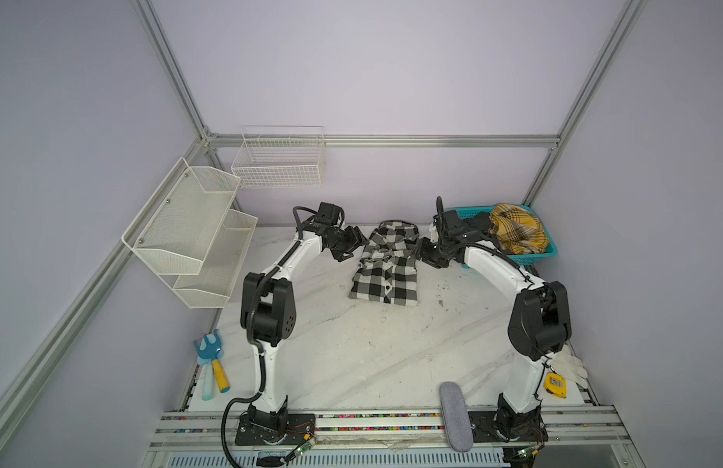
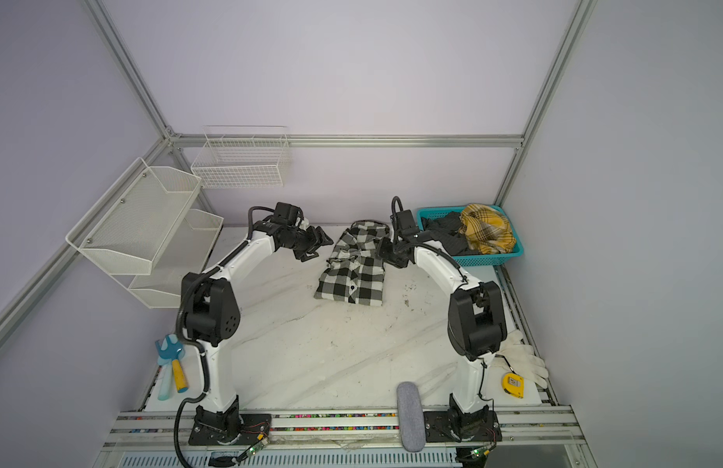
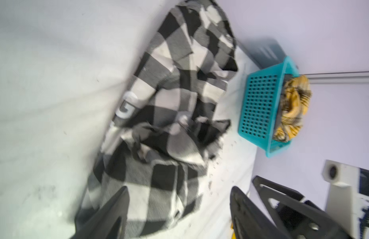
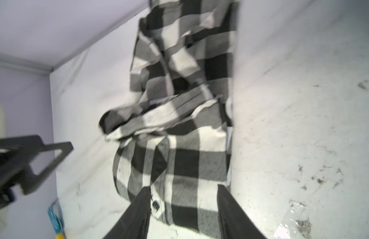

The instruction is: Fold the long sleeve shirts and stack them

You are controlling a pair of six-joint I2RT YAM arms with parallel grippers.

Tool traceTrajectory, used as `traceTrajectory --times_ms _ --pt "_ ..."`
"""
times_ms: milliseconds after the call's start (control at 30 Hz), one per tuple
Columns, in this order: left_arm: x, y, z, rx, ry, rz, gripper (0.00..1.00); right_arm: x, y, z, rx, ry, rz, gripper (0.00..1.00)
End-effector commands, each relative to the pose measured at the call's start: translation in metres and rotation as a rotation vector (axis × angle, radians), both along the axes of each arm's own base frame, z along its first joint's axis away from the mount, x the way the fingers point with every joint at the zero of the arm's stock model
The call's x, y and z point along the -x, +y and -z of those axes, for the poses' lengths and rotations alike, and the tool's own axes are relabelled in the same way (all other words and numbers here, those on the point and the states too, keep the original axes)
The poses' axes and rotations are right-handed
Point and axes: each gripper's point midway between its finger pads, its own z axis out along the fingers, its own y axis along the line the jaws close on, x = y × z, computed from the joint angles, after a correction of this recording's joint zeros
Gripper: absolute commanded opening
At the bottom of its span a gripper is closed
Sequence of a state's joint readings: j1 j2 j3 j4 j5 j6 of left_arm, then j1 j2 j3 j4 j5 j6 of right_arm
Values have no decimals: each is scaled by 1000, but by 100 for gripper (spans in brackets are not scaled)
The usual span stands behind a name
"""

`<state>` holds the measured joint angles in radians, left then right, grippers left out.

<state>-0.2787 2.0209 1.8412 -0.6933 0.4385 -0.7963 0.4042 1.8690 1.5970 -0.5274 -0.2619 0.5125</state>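
Scuffed white marble tabletop, lilac walls.
Checked shirt lies between left gripper and right gripper, both parted and empty; white lettering shows only in left wrist view.

Two white-shelled arms, left arm and right arm, with bulky black elbow housings, ribbed black cables along each, black base plates, black fingers with triangular cut-outs.
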Motion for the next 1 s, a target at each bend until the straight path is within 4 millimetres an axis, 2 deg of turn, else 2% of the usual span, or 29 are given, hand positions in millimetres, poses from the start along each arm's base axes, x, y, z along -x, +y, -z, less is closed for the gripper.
traceTrajectory --times_ms 0,67,200,333,433,533,633,800,833,900,967 --pt "35 -27 42 -24 90 134 46 12 26 30 26 24 -44 37" --pt "48 -40 55 1 124 186 33 8 41 34 -6 26 -74 33" --pt "47 -54 68 12 131 236 22 0 57 55 19 54 -105 29" --pt "44 -55 98 7 193 229 18 0 55 85 70 93 -101 26" --pt "56 -55 124 -4 261 232 16 13 52 102 104 117 -108 26" --pt "81 -50 142 -38 316 238 16 43 53 118 137 161 -142 26" --pt "120 -44 151 -82 354 265 16 81 53 124 143 197 -170 26" --pt "217 -30 158 -109 436 314 15 169 43 132 118 285 -205 26" --pt "229 -26 156 -108 436 306 15 182 37 131 121 293 -203 27" --pt "242 -24 141 -71 406 299 20 205 23 124 111 304 -181 27" --pt "233 -23 124 -65 342 286 30 211 18 110 73 285 -158 27"
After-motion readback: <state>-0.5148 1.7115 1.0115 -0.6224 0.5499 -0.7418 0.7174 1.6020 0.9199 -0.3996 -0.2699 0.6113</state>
